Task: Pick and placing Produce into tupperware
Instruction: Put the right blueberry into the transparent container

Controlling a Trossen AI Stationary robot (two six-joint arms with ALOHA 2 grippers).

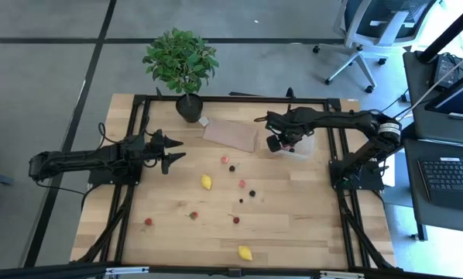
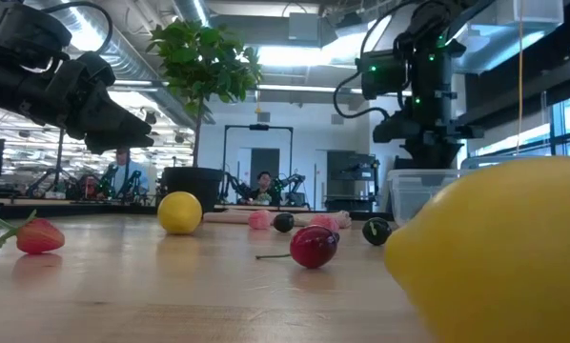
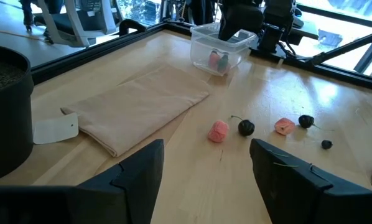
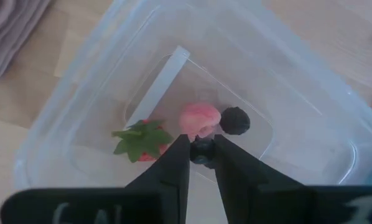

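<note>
- Left gripper [image 1: 172,152]: held above the table's left half, well apart from the tub; its two fingers are spread wide and nothing is held between them.
- Strawberry [image 1: 148,222]: a red piece with green leaves, lying toward the near left part of the table [image 1: 309,225].
- Plant [image 1: 180,60]: green, in a dark pot, set at the far edge; a small white tag [image 3: 55,130] lies just beside the pot. No writing can be read on the tag.
- Lemons: one yellow lemon [image 1: 207,182] lies near the table's middle, a second lemon [image 1: 245,253] near the front edge.
- Cloth [image 1: 231,134]: a flat tan sheet, folded, lying between the plant and the tub.
- Loose berries: pink pieces [image 1: 242,184], dark cherries [image 1: 252,193] and red berries [image 1: 236,220] are scattered over the middle of the table, apart from one another.
- Tub [image 1: 300,147]: clear, colourless, rectangular with rounded corners, standing at the far right, just right of the cloth. Inside are seen a leafy strawberry [image 4: 142,142], a pink piece [image 4: 199,120] and a dark berry [image 4: 235,121], lying close together.
- Right gripper [image 4: 202,152]: poised directly over the tub's interior; its fingers stand nearly together with a small dark berry [image 4: 203,149] seen between the tips.
- No brand or label is legible on any item.
</note>
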